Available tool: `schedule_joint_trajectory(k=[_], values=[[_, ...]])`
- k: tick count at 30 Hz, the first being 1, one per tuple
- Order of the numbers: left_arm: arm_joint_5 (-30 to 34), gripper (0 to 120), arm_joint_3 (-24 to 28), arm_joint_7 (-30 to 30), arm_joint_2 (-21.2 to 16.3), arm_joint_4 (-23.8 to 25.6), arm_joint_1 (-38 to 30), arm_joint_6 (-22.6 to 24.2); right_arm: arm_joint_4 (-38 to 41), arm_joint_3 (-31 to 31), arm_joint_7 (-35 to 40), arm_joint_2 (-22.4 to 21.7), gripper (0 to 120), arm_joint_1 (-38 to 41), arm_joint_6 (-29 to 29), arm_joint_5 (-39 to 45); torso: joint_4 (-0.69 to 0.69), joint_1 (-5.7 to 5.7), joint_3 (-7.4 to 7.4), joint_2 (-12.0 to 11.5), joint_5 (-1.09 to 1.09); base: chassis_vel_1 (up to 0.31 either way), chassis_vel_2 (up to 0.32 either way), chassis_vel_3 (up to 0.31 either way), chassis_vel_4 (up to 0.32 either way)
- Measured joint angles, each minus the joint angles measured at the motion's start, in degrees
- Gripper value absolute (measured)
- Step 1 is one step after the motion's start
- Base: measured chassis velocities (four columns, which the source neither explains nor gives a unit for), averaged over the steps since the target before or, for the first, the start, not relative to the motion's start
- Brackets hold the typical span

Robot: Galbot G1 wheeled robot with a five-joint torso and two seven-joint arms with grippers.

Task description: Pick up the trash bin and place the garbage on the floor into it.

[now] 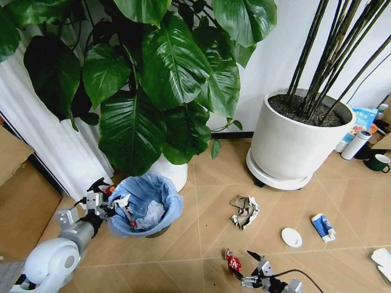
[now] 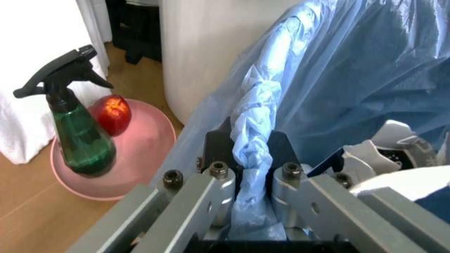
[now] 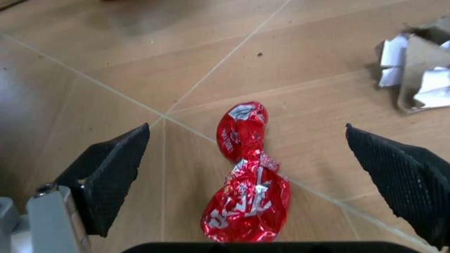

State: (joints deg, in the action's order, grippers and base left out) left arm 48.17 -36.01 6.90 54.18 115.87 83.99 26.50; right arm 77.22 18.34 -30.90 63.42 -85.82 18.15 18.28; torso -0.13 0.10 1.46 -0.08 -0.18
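The right end effector (image 3: 264, 174) hangs spread wide over the red crumpled wrapper (image 3: 245, 179).

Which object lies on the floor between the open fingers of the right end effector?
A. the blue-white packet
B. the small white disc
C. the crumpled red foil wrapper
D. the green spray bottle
C: in the right wrist view, the crumpled red foil wrapper lies on the wooden floor between the spread black fingers of the right end effector.

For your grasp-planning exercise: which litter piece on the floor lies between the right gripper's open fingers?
The red wrapper, shiny and twisted, sits between the right gripper fingers; the paper wad, disc and packet lie farther off.
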Motion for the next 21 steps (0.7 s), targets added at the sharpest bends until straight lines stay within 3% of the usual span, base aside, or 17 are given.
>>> schedule_joint_trajectory(k=[6,21], values=[[0.3,1,-0.3,0.0,-0.4,0.2,0.1,0.0,-3.5,-2.0,0.4,0.7,97,2.5,-0.7,-0.9,0.0,0.0,0.0,0.0,0.0,0.0,0.0,0.0,0.0],[0.4,1,-0.3,0.0,-0.6,0.2,0.0,0.0,-7.1,-4.2,0.5,1.9,45,5.7,-1.6,-0.5,0.0,0.0,0.0,0.0,0.0,0.0,0.0,0.0,0.0]])
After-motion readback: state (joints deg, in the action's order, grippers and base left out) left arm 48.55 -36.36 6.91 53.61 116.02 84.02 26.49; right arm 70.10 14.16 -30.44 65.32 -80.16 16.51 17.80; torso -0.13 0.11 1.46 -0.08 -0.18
